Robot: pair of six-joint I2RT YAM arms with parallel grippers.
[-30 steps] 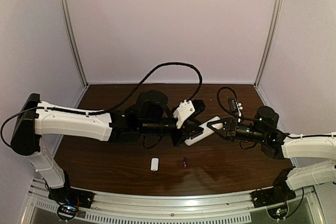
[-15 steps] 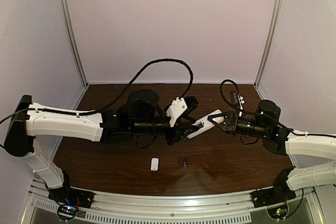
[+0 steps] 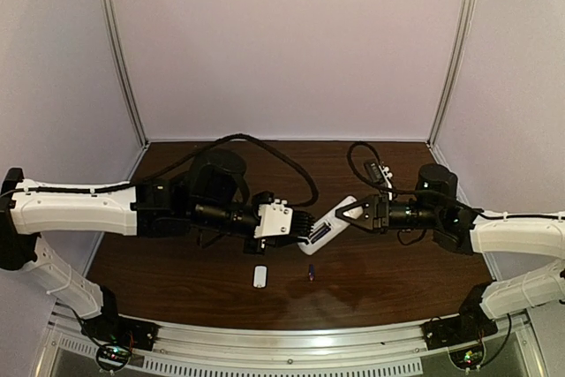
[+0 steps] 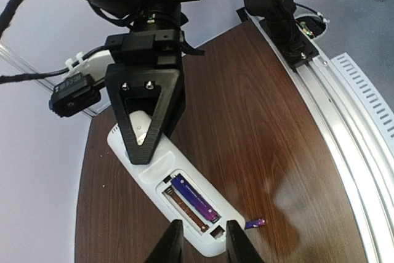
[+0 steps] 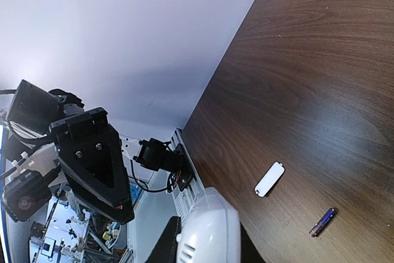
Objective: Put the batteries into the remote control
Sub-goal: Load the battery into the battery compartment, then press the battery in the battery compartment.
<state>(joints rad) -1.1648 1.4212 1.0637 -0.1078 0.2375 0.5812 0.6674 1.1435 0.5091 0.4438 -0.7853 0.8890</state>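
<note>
The remote control [image 3: 326,228] is a white bar held above the table, back side up, with its battery bay open [image 4: 191,204]. One blue-purple battery [image 4: 196,199] lies in the bay beside a bare slot with a spring. My right gripper [image 3: 353,213] is shut on the remote's far end [image 4: 144,146]; the remote fills the bottom of the right wrist view [image 5: 208,232]. My left gripper [image 4: 203,247] is open, with its fingers close to the remote's near end [image 3: 298,229]. A second battery [image 3: 310,272] lies loose on the table [image 4: 255,222] [image 5: 323,222].
The small white battery cover [image 3: 259,276] lies flat on the dark wooden table, left of the loose battery [image 5: 269,179]. A metal rail [image 3: 291,339] runs along the near edge. Lilac walls close the back and sides.
My left arm has drawn back to the left and rolled its wrist. The right gripper has carried the remote a little left. The cover and the loose battery have not moved.
</note>
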